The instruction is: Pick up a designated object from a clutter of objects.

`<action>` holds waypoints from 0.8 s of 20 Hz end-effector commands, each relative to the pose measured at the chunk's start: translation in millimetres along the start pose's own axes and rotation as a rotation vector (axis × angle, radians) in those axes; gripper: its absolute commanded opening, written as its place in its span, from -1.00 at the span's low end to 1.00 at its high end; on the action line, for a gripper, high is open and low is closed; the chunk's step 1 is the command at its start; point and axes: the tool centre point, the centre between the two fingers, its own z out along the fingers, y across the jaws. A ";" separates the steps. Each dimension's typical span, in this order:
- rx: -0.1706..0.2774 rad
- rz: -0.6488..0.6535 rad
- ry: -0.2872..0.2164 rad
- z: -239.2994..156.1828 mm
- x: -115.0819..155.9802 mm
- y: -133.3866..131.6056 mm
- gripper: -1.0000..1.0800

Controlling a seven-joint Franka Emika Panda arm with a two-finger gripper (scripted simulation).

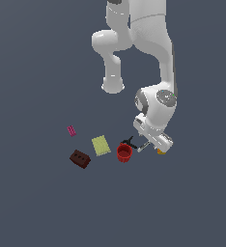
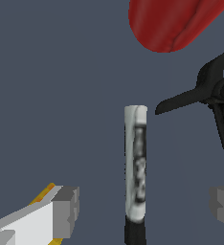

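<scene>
Floor (image 1: 33, 202) is one flat slate blue-grey surface, matte, no seams, tiles or texture. It fills the exterior view edge to edge, so no walls, horizon or furniture show. Lighting is even and soft, shadows faint. Wrist view shows the same plain blue-grey ground (image 2: 47, 86), slightly lighter in tone up close.

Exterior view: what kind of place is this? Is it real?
Probably not real: it looks like a computer simulation. The floor is plain flat grey, the robot arm looks smooth and drawn, and small things like the red cup lie scattered.
</scene>
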 end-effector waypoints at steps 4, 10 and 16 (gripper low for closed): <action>-0.001 0.001 0.000 25.1 -0.6 0.9 0.92; 0.000 0.003 0.000 37.6 -0.3 0.3 0.92; 0.000 0.003 0.000 37.8 -0.3 0.3 -1.00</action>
